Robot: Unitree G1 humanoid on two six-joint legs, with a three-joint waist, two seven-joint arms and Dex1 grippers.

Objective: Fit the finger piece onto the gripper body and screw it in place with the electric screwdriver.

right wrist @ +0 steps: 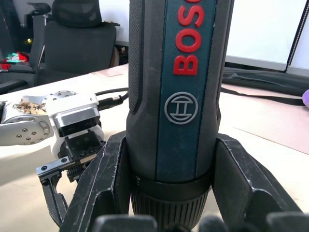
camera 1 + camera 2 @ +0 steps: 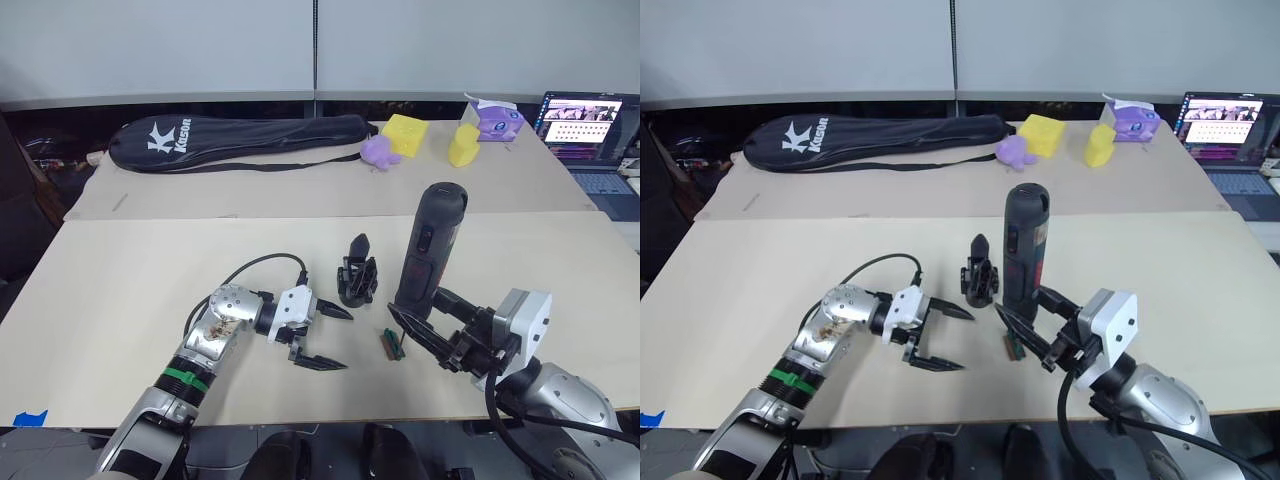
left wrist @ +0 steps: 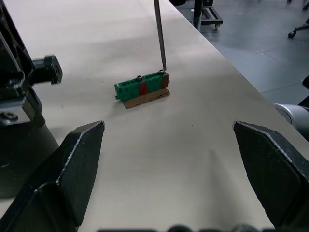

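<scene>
The electric screwdriver [image 2: 430, 245] stands upright with my right gripper [image 2: 412, 302] shut on its lower end. Its thin bit [image 3: 160, 34] points down and its tip touches one end of a small green-and-brown piece [image 3: 143, 88] lying on the table. Just left of it, the gripper body [image 2: 357, 275] rests on its round base, one pointed finger sticking up. My left gripper [image 2: 345, 340] lies low on the table in front of the body, open and holding nothing, its fingers facing the green piece. The finger piece is the pointed finger on the gripper body.
A black racket bag [image 2: 240, 140] lies along the far table. A purple toy [image 2: 378, 152], yellow blocks [image 2: 405, 133], a purple-and-white box [image 2: 495, 118] and a laptop [image 2: 585, 125] sit at the back right. The table's front edge runs just behind my wrists.
</scene>
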